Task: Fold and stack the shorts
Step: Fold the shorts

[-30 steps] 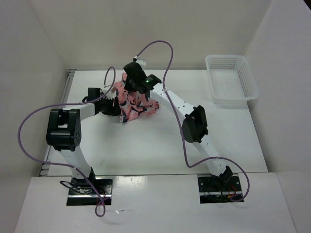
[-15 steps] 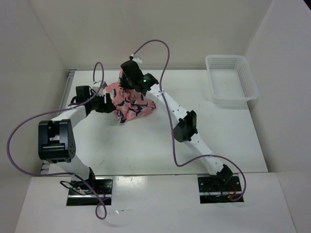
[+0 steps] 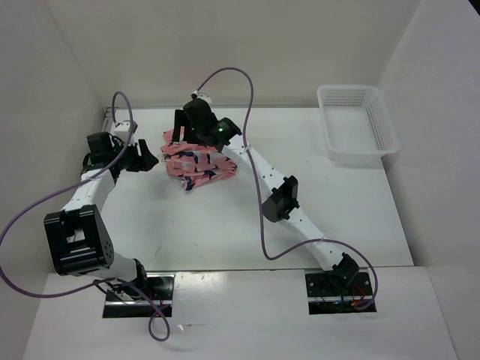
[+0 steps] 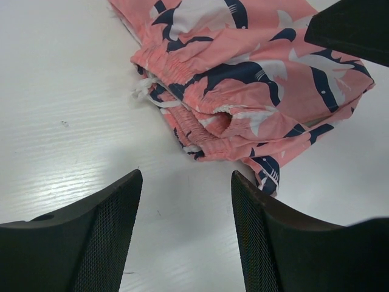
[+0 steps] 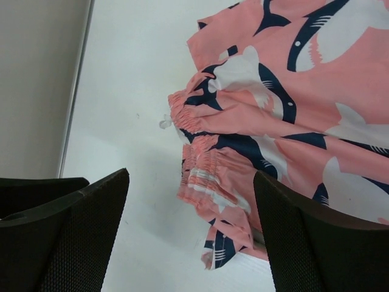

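The shorts [image 3: 199, 162] lie in a folded, layered heap at the back middle of the table, salmon pink with navy and white sharks. In the left wrist view the shorts [image 4: 243, 79] show their gathered waistbands stacked one on another. My left gripper [image 3: 152, 160] sits to their left, open, with only bare table between its fingers [image 4: 109, 231]. My right gripper [image 3: 178, 137] hovers over the heap's back left edge, open wide. The right wrist view has the shorts [image 5: 285, 121] below the fingers [image 5: 91, 225], not gripped.
A white mesh basket [image 3: 356, 124] stands at the back right corner. White walls enclose the table at the left, back and right. Purple cables loop above both arms. The left wall's edge strip [image 5: 76, 91] runs well clear of the shorts.
My right gripper has opened and let go of the shorts, which have dropped flatter onto the table. My left arm has drawn back to the left, away from the fabric.
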Robot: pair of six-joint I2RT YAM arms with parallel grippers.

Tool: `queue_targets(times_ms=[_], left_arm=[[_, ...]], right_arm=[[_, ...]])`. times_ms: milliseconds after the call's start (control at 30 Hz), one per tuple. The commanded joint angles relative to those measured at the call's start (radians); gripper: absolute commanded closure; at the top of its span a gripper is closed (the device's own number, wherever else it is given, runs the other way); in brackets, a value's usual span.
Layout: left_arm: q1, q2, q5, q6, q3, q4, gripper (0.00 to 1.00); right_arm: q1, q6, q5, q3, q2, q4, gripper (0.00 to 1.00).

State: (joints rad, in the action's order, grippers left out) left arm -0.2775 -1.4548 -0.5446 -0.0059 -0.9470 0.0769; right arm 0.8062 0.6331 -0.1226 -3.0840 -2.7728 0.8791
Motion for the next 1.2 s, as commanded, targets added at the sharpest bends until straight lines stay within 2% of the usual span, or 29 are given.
queue_targets(times_ms=[0, 33, 100, 167, 233, 267, 300, 400, 633, 833, 900, 967, 1000, 1033, 1067, 1100, 1133, 1167], left_arm=[[0.003, -0.016, -0.061, 0.006, -0.029, -0.008, 0.32], [0.003, -0.016, -0.072, 0.006, -0.029, -0.017, 0.32], [0.003, -0.026, -0.081, 0.006, -0.029, -0.017, 0.32], [0.014, -0.026, -0.072, 0.006, -0.039, 0.006, 0.32], [0.023, -0.015, -0.060, 0.006, -0.064, 0.047, 0.32], [0.032, -0.015, -0.042, 0.006, -0.091, 0.070, 0.32], [0.032, -0.004, -0.029, 0.006, -0.107, 0.096, 0.32], [0.032, 0.023, 0.000, 0.006, -0.147, 0.167, 0.31], [0.032, 0.092, -0.001, 0.006, -0.167, 0.231, 0.26], [0.032, 0.113, -0.061, 0.006, -0.157, 0.241, 0.26], [0.032, 0.113, -0.084, 0.006, -0.147, 0.228, 0.25], [0.032, 0.113, -0.093, 0.006, -0.147, 0.218, 0.25], [0.032, 0.103, -0.103, 0.006, -0.147, 0.218, 0.25], [0.032, 0.103, -0.103, 0.006, -0.147, 0.218, 0.25], [0.032, 0.093, -0.103, 0.006, -0.147, 0.218, 0.25], [0.032, 0.093, -0.103, 0.006, -0.147, 0.218, 0.25], [0.032, 0.093, -0.112, 0.006, -0.147, 0.218, 0.25], [0.032, 0.093, -0.112, 0.006, -0.147, 0.218, 0.25]], right_arm=[[0.007, -0.015, -0.054, -0.048, 0.067, 0.049, 0.13], [0.007, -0.006, -0.083, -0.048, 0.093, 0.063, 0.21], [0.007, -0.006, -0.110, -0.048, 0.113, 0.075, 0.29], [0.007, -0.019, -0.150, -0.048, 0.146, 0.093, 0.32], [0.007, -0.038, -0.160, -0.048, 0.185, 0.124, 0.26], [0.007, -0.052, -0.187, -0.048, 0.197, 0.158, 0.16], [0.007, -0.052, -0.198, -0.048, 0.211, 0.176, 0.10], [0.007, -0.078, -0.245, -0.048, 0.260, 0.245, 0.00], [0.017, -0.148, -0.291, -0.048, 0.392, 0.310, 0.00], [0.042, -0.148, -0.435, -0.019, 0.585, 0.370, 0.00], [0.053, -0.182, -0.515, 0.077, 0.701, 0.360, 0.00], [0.053, -0.193, -0.558, 0.276, 0.803, 0.334, 0.00], [0.053, -0.193, -0.601, 0.385, 0.941, 0.258, 0.00], [0.053, -0.193, -0.601, 0.694, 1.037, 0.177, 0.00], [0.053, -0.217, -0.601, 0.873, 1.146, 0.068, 0.00], [0.053, -0.217, -0.585, 1.042, 1.381, -0.050, 0.00], [0.035, -0.217, -0.516, 1.323, 1.489, -0.242, 0.00], [-0.039, -0.190, -0.474, 1.428, 1.581, -0.303, 0.00]])
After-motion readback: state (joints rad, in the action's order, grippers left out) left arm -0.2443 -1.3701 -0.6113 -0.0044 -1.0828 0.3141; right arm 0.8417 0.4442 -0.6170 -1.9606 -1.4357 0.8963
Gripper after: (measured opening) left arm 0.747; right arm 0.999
